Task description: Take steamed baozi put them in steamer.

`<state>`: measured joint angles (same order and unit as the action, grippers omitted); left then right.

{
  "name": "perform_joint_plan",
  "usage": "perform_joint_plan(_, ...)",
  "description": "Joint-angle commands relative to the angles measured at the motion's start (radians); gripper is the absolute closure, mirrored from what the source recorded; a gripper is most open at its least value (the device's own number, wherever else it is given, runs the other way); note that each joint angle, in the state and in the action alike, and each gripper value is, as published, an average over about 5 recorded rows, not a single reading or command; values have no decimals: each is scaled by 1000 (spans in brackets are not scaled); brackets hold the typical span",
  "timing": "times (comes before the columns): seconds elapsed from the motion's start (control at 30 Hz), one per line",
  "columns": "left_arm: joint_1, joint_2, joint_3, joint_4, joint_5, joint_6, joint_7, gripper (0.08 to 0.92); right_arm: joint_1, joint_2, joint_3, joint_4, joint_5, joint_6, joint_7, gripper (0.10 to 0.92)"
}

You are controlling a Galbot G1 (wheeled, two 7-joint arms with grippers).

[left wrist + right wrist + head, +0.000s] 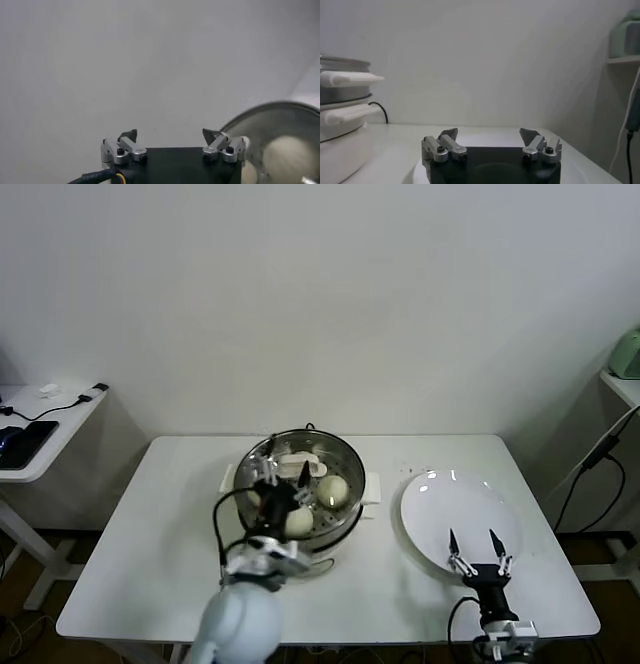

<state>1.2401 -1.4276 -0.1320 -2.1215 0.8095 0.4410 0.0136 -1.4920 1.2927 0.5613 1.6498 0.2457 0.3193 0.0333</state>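
Note:
The steamer, a shiny steel pot on a cream-white base, stands at the middle of the white table. Inside it lie two baozi, one on the right and one near the front. A third pale bun shows partly behind my left arm. My left gripper is open and empty, high above the steamer. In the left wrist view it points at the wall, with the steamer rim and a baozi beside it. My right gripper is open and empty over the plate's near edge; it also shows in the right wrist view.
A flat white plate with nothing on it lies right of the steamer. The steamer's cream handle shows in the right wrist view. A side table with cables stands at the left, and a shelf with a green object and hanging cables at the right.

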Motion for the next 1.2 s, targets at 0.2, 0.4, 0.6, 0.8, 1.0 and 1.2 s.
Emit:
perform_joint_plan(0.2,275,104,-642,113,-1176,-459,-140,177,19,-8,-7,4,20,17,5,202)
perform_joint_plan(0.4,299,129,-624,245,-1139,-547,-138,177,16,-10,-7,-13,30,17,13,203)
perform_joint_plan(0.6,286,129,-580,356,-1115,-596,-134,177,18,-9,-8,-30,51,5,16,203)
perform_joint_plan(0.8,288,123,-553,383,-1080,-627,-116,177,14,-9,-10,-24,52,-12,11,202)
perform_joint_plan(1.0,291,116,-537,383,-1053,-641,-110,177,16,-9,-13,-24,50,-14,10,203)
perform_joint_plan(1.2,293,112,-524,382,-1028,-647,-101,177,16,-11,-13,-23,50,-21,1,203)
